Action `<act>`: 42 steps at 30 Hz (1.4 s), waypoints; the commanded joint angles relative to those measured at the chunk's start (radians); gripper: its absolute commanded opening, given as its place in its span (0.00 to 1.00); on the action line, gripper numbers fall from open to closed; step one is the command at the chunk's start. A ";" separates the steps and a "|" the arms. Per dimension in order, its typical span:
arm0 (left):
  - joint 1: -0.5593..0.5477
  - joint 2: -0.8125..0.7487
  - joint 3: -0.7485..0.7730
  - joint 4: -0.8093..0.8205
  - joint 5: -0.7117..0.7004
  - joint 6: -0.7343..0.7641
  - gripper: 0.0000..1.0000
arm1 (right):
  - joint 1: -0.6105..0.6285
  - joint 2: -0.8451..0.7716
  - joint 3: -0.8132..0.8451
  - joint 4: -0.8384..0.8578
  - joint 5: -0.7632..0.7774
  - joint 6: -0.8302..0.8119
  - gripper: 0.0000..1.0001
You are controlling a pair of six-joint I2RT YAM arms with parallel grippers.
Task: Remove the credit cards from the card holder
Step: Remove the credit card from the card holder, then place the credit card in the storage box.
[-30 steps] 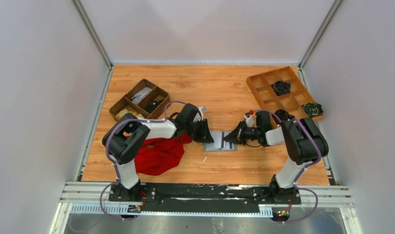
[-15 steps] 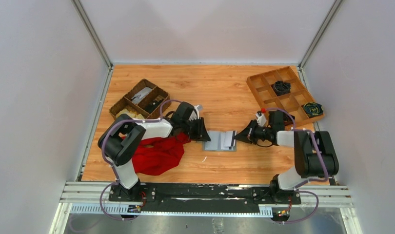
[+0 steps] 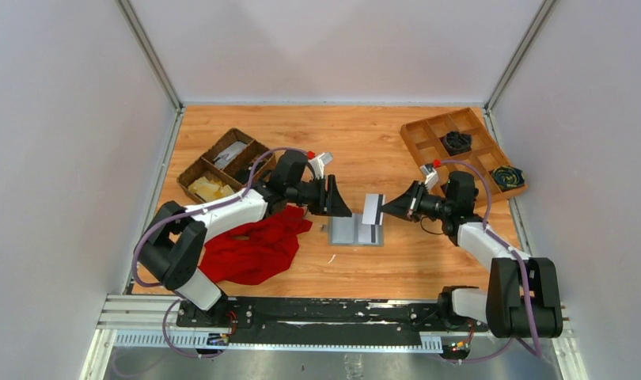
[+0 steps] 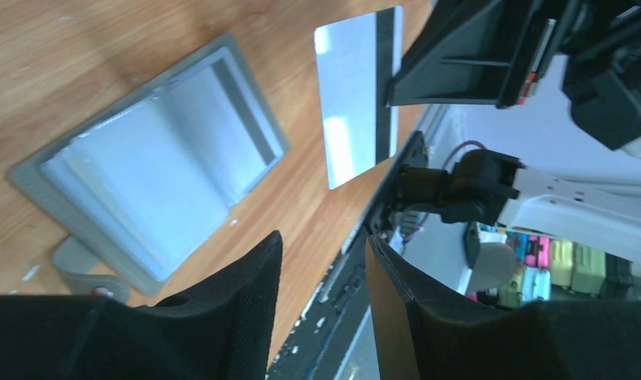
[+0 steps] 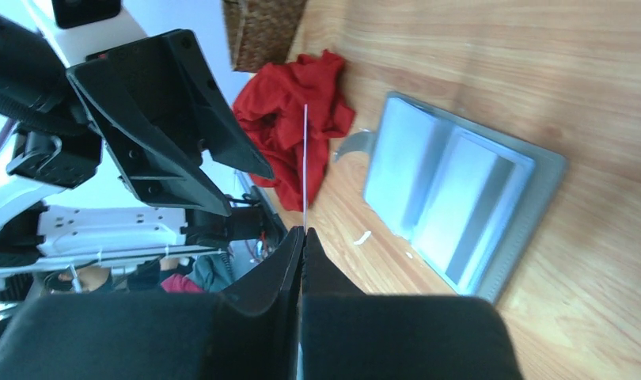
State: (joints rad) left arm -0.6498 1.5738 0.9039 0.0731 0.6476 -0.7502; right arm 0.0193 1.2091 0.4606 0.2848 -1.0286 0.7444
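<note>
The grey card holder lies open and flat on the table, its slots facing up; it also shows in the left wrist view and the right wrist view. My right gripper is shut on a silver-white credit card with a black stripe and holds it in the air above the holder's right half. The card faces the left wrist camera and is edge-on in the right wrist view. My left gripper is open and empty, raised just left of the card, above the holder's left part.
A red cloth lies left of the holder under my left arm. A dark wicker basket stands at the back left. A wooden compartment tray stands at the back right. A small white scrap lies near the holder.
My right gripper has pulled the card out of the holder and lifted it up and to the right. My left gripper has risen off the holder's left edge.
</note>
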 commanded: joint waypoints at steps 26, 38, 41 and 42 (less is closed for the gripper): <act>0.023 -0.059 0.074 -0.007 0.158 -0.051 0.37 | 0.215 0.114 -0.006 0.549 -0.145 0.325 0.00; 0.029 -0.039 0.089 0.008 0.175 -0.073 0.00 | 0.240 0.182 -0.031 0.629 -0.087 0.336 0.00; 0.046 -0.046 0.086 0.010 0.173 -0.065 0.00 | 0.239 0.195 -0.026 0.636 -0.096 0.338 0.16; 0.056 -0.051 0.086 0.010 0.174 -0.063 0.00 | 0.240 0.194 -0.024 0.637 -0.100 0.337 0.33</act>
State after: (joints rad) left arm -0.6147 1.5326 0.9611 0.0700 0.7853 -0.8093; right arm 0.2382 1.3872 0.4465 0.8764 -1.1442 1.0809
